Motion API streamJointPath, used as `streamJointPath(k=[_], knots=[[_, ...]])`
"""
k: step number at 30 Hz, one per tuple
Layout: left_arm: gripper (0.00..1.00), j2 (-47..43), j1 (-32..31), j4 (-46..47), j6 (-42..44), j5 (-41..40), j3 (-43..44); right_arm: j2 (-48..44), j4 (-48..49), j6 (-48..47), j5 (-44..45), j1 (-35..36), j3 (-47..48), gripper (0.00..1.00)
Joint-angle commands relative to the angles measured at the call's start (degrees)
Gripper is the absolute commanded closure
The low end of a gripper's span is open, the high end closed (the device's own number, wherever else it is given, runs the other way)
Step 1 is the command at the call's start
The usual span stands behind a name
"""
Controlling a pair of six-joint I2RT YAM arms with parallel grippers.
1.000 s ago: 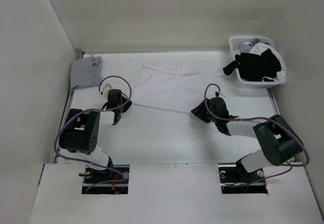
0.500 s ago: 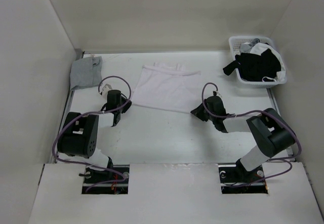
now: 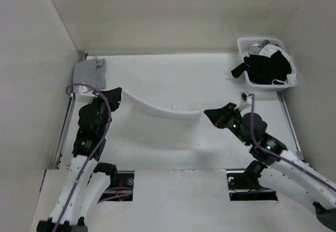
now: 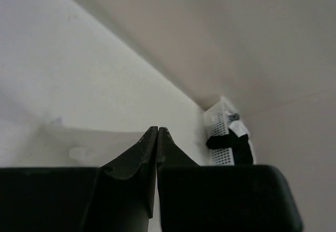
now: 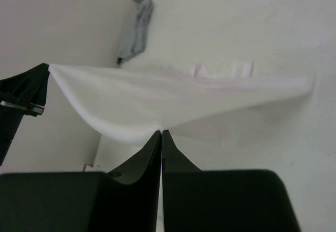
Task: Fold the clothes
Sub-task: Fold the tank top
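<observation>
Nearest the arm bases, the right tool [image 3: 208, 114] is clenched on one end of the white tank top [image 3: 163, 108]. In the right wrist view its two fingertips meet with the lower edge of the fabric pinched between them. A little further in on the left side, the left tool [image 3: 116, 93] is clamped on the other end. Its own camera shows the jaws pressed together, and the right wrist view shows the cloth's corner running straight into its tip.

Between the two tools the tank top hangs clear of the counter [image 3: 210, 80] as a narrow, sagging band, with its shadow on the surface below. Holding it by two ends and pulling them apart looks meant to stretch the thin fabric flat and square it, so that it can be laid down smooth or doubled over without bunching. The slack in the middle suggests the pull is gentle. The fold itself does not look made yet.

Further back at the far left corner lies a small grey garment [image 3: 90, 73], folded and flat on the counter, apart from the held top. It sits out of the working area, probably so the middle is free for laying the top down.

At the far right stands a white slotted basket [image 3: 242, 45]. It holds a black and white bundle [image 3: 265, 66] of garments piled above its rim, one dark piece trailing over the left side.
</observation>
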Motion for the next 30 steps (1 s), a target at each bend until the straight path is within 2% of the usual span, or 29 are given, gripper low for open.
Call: streamJointPath(k=[1, 4, 8, 10, 11, 14, 19, 21, 25, 30], knots=[[1.00, -9.5, -0.5, -13.8, 3.6, -2.0, 8.9, -8.8, -19.0, -2.8, 10.2, 6.6, 7.8, 0.96], [1.00, -14.1, -1.0, -21.6, 5.0, -2.1, 15.1, -12.3, -27.6, -2.8, 18.5, 16.2, 15.5, 0.96], [1.00, -16.0, -1.4, -26.8, 6.1, -2.2, 19.5, -11.3, -32.6, -2.8, 28.4, 28.5, 23.6, 0.95], [1.00, -16.0, -1.3, -26.8, 6.2, -2.2, 18.4, -9.9, -32.3, -3.6, 30.5, 31.2, 24.3, 0.94], [1.00, -15.3, -1.2, -26.3, 5.9, -2.1, 16.7, -8.3, -31.2, -5.4, 30.8, 30.4, 24.2, 0.94], [1.00, -12.1, -1.0, -22.7, 5.3, -1.8, 11.5, -4.6, -27.0, -7.8, 25.3, 21.8, 21.6, 0.94], [1.00, 1.7, -0.4, -9.0, 3.9, -2.3, 4.1, 5.8, -8.5, -8.4, -3.4, -4.3, 11.6, 0.95], [1.00, 10.8, -0.1, -0.7, 1.9, -2.0, 3.0, 13.8, -1.4, -7.5, -10.1, -11.3, 10.1, 0.95], [1.00, 31.6, -0.4, 11.9, 0.7, -3.2, 7.7, 32.9, 7.6, -7.9, -15.0, -18.5, 14.9, 0.94], [1.00, 50.8, -0.1, 16.8, 1.1, -3.4, 19.4, 54.6, 9.8, -9.2, -19.1, -24.6, 29.5, 0.94]])
